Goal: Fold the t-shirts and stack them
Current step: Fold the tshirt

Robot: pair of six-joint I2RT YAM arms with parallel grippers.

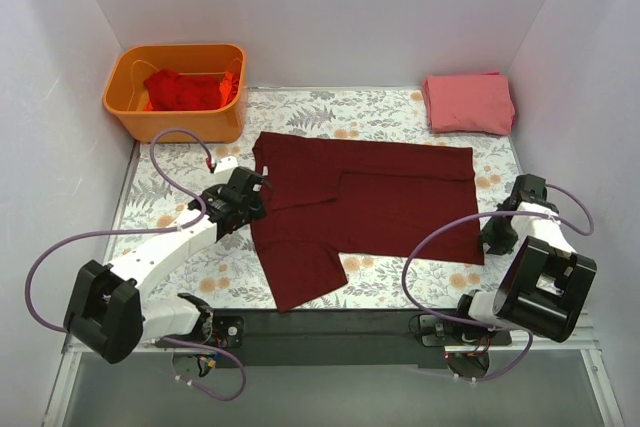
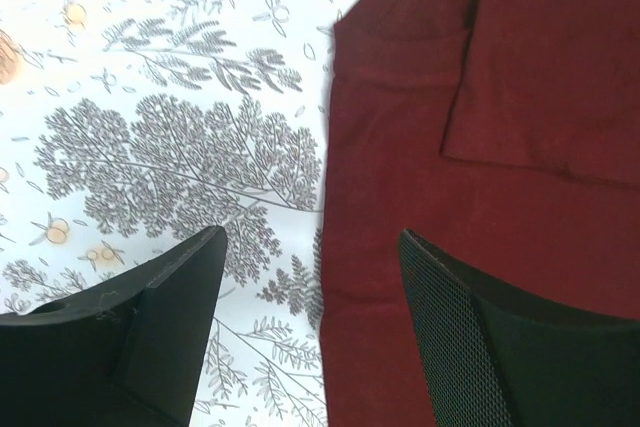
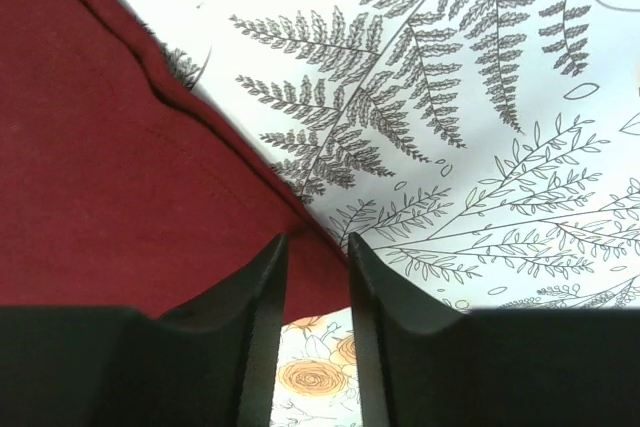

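Both arms (image 1: 150, 257) reach from the near edge to the dark red shirt (image 1: 370, 197), flat on the table (image 1: 400, 110). Left wrist: left gripper (image 2: 310, 237) gapes across the shirt's edge; go down, pinch all layers. Right wrist: right gripper (image 3: 315, 239), slightly apart over a corner, holds nothing.

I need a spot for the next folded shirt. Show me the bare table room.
Free: the far strip between the orange bin and the folded pink shirt, behind the maroon shirt; also a smaller near patch right of its lower flap. Crowded: the left side, under the left arm.
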